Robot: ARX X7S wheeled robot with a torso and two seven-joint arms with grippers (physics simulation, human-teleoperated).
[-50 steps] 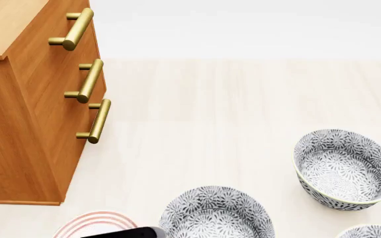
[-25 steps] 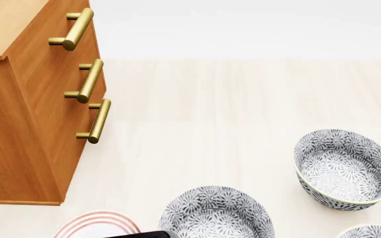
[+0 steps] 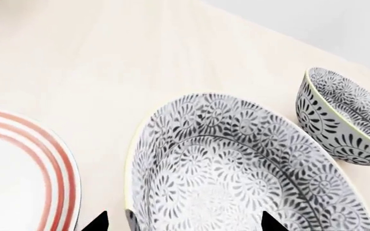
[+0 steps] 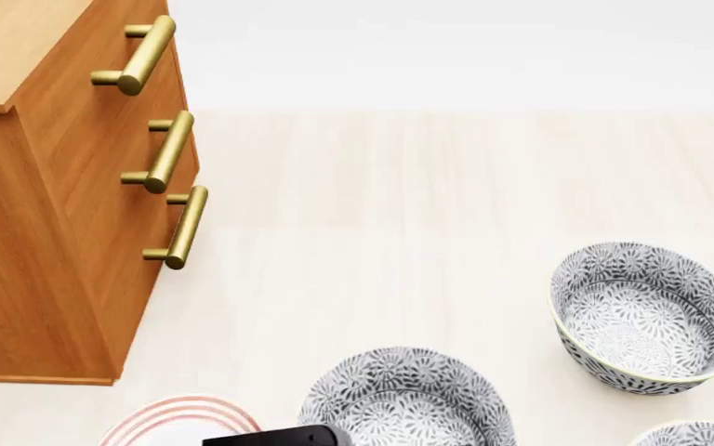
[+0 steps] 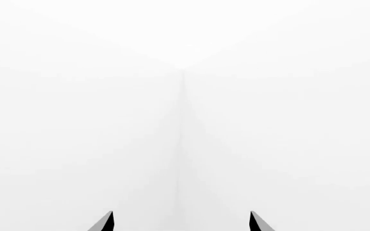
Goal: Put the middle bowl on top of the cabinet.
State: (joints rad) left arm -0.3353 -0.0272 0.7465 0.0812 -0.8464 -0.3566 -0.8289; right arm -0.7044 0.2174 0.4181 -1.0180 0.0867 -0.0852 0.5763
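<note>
Standing tall at the left of the head view, the orange-brown cabinet (image 4: 47, 232) shows its lighter wood top (image 4: 10, 46) and three brass bar handles (image 4: 165, 149) down its front, all resting on a pale wooden floor (image 4: 431, 204) that runs back to a white wall. Three patterned bowls sit on that floor, well apart from the cabinet: the middle bowl (image 4: 409, 398), white with a dense dark-grey floral pattern, lies upright near the lower edge of the head view; a second bowl (image 4: 646, 316) stands to its right and farther from the robot, and only the rim of a third bowl (image 4: 698, 434) shows at the lower right corner. A flat white plate with red rings (image 4: 178, 420) lies just left of the middle bowl, between it and the cabinet's base. The left gripper (image 3: 179, 222) hovers at the left rim of the middle bowl (image 3: 236, 168), its two dark fingertips (image 3: 98, 222) spread wide apart, one toward the plate (image 3: 18, 168) and one over the bowl's patterned inside; whether either touches the rim cannot be told. In the head view only a dark part of the left arm (image 4: 276, 436) is visible. The right gripper (image 5: 181, 222) faces blank white, its fingertips likewise apart and holding nothing.
</note>
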